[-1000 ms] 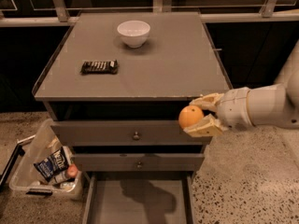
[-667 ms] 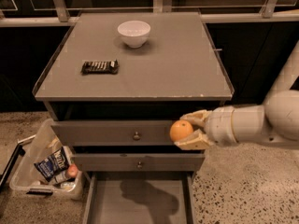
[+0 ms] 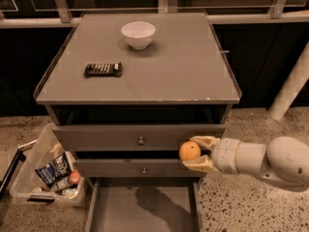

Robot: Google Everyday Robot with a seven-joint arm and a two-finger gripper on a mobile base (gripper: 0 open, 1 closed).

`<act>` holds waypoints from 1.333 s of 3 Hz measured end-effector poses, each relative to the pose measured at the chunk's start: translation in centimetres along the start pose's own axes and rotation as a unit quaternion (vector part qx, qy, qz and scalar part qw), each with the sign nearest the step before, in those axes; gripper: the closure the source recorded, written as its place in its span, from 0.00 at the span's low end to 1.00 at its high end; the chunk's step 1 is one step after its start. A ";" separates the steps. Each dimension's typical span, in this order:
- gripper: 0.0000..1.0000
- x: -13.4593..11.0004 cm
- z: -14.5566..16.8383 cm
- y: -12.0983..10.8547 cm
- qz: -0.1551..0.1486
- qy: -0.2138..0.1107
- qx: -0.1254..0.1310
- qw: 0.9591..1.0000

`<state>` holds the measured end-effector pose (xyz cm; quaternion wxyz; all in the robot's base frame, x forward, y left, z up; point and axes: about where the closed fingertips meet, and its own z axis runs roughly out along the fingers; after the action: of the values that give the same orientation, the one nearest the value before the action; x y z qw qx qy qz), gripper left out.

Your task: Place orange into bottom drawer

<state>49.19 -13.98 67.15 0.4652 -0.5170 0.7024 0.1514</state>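
Observation:
The orange [image 3: 189,151] is a small round bright fruit held between the two pale fingers [image 3: 203,141] of my gripper [image 3: 193,152]. The gripper comes in from the right on a white arm [image 3: 270,161] and is shut on the orange. It hangs in front of the two upper drawer fronts, above the right side of the bottom drawer [image 3: 145,208]. That drawer is pulled open, a wide shallow grey tray with a bare floor and the arm's shadow on it.
A grey cabinet top [image 3: 178,71] carries a white bowl [image 3: 138,34] and a dark snack bar [image 3: 103,69]. A clear bin [image 3: 29,178] of snack packets stands on the floor at the left. A white post [image 3: 292,88] stands at the right.
My gripper has moved left and down with the orange, from beside the cabinet's top right edge to in front of the upper drawers, above the open bottom drawer.

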 end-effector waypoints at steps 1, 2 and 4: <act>1.00 4.4 1.5 -0.1 0.016 -0.002 0.026 1.000; 1.00 4.4 1.6 -0.1 0.016 -0.002 0.026 1.000; 1.00 7.2 5.8 4.0 0.053 -0.003 -0.014 0.998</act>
<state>48.38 -12.50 57.21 0.4514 -0.4848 0.7253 0.1877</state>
